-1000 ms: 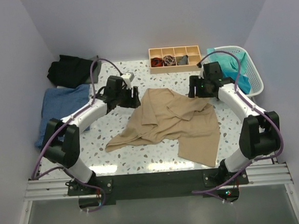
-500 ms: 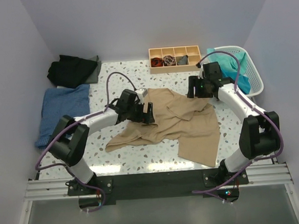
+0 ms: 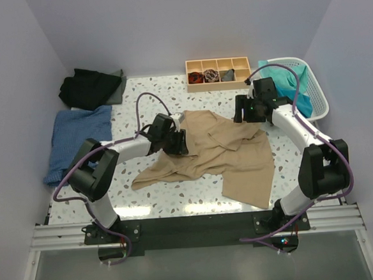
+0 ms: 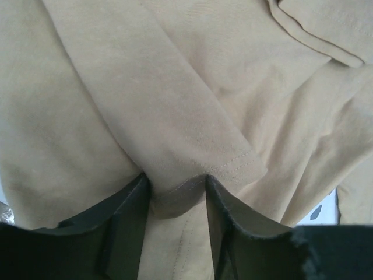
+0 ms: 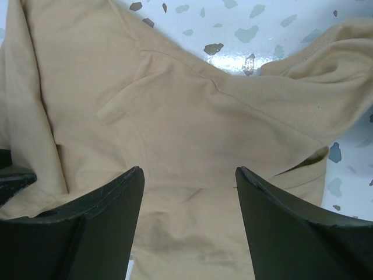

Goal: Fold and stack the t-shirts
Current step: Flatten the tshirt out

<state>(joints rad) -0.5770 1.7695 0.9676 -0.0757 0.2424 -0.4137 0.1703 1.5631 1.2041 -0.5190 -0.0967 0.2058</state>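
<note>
Left wrist view alone, left end effector point(image 4: 176, 185) closing on tan t-shirt point(image 4: 175, 87) hem, right end effector point(image 5: 189, 175) apart

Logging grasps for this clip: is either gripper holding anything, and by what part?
The left gripper is closing on the tan t-shirt at a sleeve hem, not yet holding it. The right gripper is open over the shirt, holding nothing.

Table point(image 3: 196, 194), tan shirt point(image 3: 236, 157), blue shirt point(image 3: 77, 131), black shirt point(image 3: 87, 88), tray point(image 3: 219, 84)

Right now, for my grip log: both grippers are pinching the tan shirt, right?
Not quite. Neither gripper pinches the tan shirt yet; the left is still closing on it. The right wrist view shows the right gripper open, holding nothing.
</note>
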